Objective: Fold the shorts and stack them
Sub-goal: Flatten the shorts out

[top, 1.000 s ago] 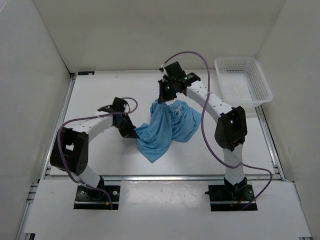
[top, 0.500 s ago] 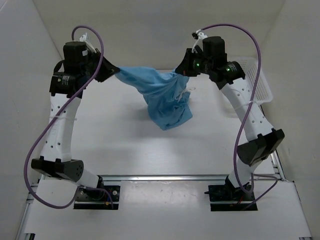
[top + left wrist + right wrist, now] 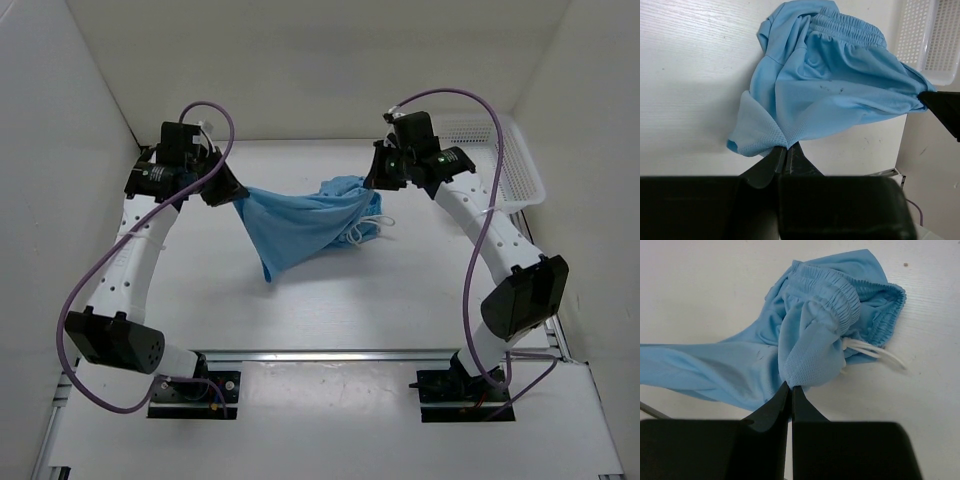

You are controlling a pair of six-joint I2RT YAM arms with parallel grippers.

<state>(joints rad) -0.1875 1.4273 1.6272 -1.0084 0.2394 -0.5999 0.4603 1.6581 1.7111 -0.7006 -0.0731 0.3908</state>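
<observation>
The light sky-blue shorts [image 3: 300,225] hang stretched between my two grippers above the table's middle, sagging down to the front left. My left gripper [image 3: 236,194] is shut on one corner of the fabric [image 3: 765,140]. My right gripper [image 3: 368,182] is shut on another corner [image 3: 812,365] near the gathered waistband [image 3: 840,292]. The white drawstring [image 3: 372,226] dangles below the right end and shows in the right wrist view [image 3: 875,352]. The waistband also shows in the left wrist view [image 3: 847,27].
A white mesh basket [image 3: 520,165] stands at the back right of the white table [image 3: 400,290], partly behind my right arm; it shows in the left wrist view [image 3: 930,35]. Pale walls close in the left, back and right sides.
Both arms lifted the shorts off the table and pulled them apart. Since half a second ago both grippers have come lower and the cloth hangs closer to the table.
</observation>
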